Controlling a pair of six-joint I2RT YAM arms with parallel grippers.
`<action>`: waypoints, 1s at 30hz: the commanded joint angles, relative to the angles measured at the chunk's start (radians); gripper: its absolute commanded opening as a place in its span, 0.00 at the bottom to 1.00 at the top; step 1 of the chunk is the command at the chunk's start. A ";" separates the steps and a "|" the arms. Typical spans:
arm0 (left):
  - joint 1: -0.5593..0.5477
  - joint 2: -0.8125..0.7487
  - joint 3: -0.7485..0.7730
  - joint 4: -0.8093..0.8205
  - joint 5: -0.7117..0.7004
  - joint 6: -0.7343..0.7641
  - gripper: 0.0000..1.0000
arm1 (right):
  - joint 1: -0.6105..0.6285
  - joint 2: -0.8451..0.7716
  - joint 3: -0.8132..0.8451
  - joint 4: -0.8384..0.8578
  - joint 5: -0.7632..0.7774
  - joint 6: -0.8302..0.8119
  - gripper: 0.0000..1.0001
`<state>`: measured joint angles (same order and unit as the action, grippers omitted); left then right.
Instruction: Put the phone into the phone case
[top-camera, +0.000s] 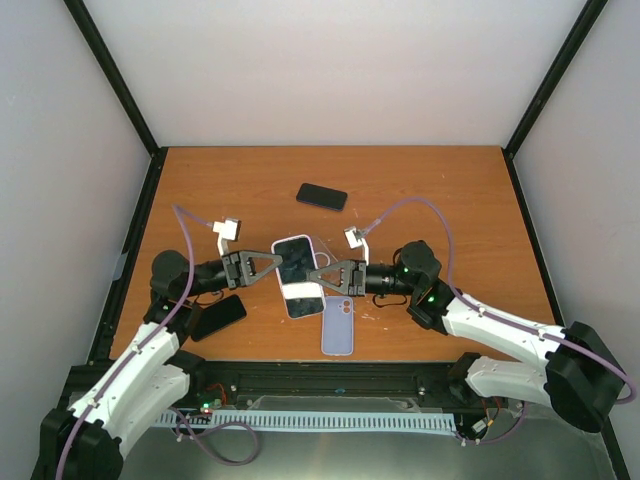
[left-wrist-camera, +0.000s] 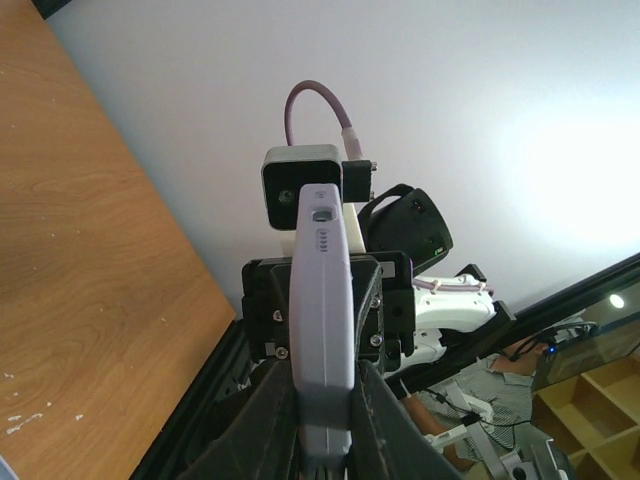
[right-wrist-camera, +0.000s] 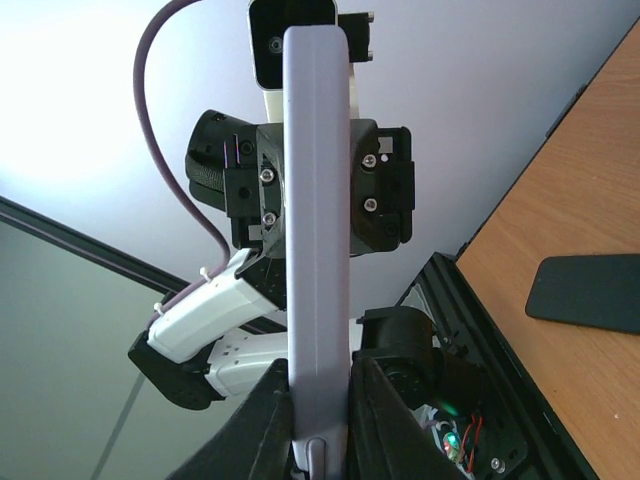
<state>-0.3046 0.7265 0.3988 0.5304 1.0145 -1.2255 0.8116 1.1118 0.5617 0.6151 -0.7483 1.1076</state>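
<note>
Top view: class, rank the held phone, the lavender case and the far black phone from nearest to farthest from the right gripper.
1. Held phone, gripped by the right gripper, centre.
2. Lavender case, just below it in view.
3. Black phone, at the back.

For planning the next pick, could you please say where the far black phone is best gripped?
I would pinch the far black phone across its long edges near mid-length, from straight above: it lies flat on the table, leaving only thin sides exposed.
</note>
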 joint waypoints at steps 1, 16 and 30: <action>0.005 0.000 0.029 -0.020 -0.026 0.027 0.05 | -0.006 -0.004 -0.007 0.084 -0.005 0.021 0.17; 0.005 0.002 0.077 -0.132 -0.041 0.040 0.35 | -0.006 -0.019 -0.042 0.134 0.126 0.093 0.12; -0.003 0.049 -0.005 -0.043 0.028 -0.010 0.68 | -0.006 0.063 -0.033 0.348 0.295 0.240 0.13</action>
<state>-0.3038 0.7658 0.4023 0.4335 1.0069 -1.2213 0.8074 1.1538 0.4812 0.8223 -0.4969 1.3170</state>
